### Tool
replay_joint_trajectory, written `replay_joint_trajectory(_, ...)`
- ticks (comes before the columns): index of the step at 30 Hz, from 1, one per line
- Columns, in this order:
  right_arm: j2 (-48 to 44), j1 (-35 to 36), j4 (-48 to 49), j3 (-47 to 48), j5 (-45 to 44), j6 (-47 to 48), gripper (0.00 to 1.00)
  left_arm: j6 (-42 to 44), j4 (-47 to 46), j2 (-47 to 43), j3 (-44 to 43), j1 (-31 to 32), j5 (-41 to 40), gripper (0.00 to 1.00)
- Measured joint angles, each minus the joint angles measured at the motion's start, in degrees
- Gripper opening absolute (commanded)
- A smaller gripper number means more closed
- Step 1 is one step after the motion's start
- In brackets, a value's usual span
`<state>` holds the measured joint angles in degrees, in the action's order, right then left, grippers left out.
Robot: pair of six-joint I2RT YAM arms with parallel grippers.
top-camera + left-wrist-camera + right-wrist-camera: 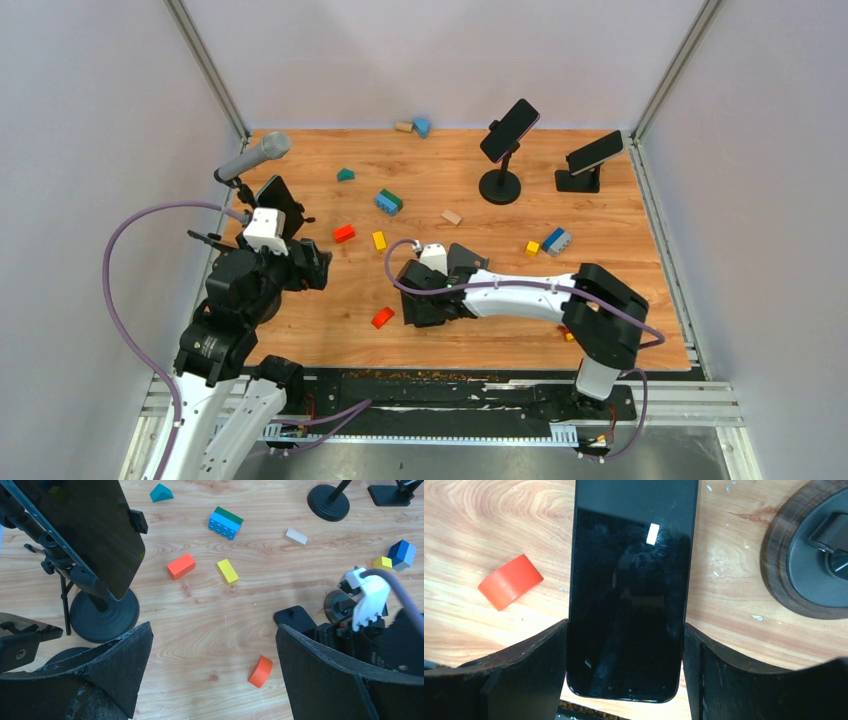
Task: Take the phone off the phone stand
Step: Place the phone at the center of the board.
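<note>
Right gripper (pixel 625 635) is closed on the phone (pixel 634 570) by its long edges, low over the table (pixel 734 605) beside the red block (pixel 510 581), left gripper (pixel 214 635) wide open and empty; you're likely handling a light, stiff, slick glass slab, so grip the edges mid-length, never the screen.

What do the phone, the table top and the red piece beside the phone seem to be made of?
Phone: probably a glossy black glass front; it reflects a bright patch and shows fine smudges. Table top: wood or wood-look laminate, matte, with grain lines. Red piece: likely plastic or painted wood; smooth, even colour.
</note>
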<state>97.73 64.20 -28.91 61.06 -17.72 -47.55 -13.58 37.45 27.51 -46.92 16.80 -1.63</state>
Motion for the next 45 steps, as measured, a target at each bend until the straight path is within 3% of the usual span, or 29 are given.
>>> replay_joint_trajectory(6,7.98,1.57,-8.35,8.87,-2.25,0.33,0.18,0.0,0.0,0.02,0.07,0.0,-0.15,1.0)
replay_joint_trajectory(16,9.86,2.86,-13.75,10.84,-3.34,0.39,0.56,0.0,0.0,0.02,0.07,0.0,-0.37,1.0)
replay_joint_trajectory(31,9.84,5.01,-14.49,11.76,-4.26,1.77,0.9,-0.02,0.0,0.0,0.07,0.0,-0.39,1.0)
replay_joint_trajectory(36,9.51,5.01,-14.03,11.74,-4.24,2.34,0.94,0.0,0.0,0.0,0.07,0.0,-0.39,1.0)
replay_joint_trajectory(45,6.32,5.01,-13.84,12.11,-5.4,5.42,0.91,0.0,0.0,-0.04,0.07,0.0,-0.42,1.0)
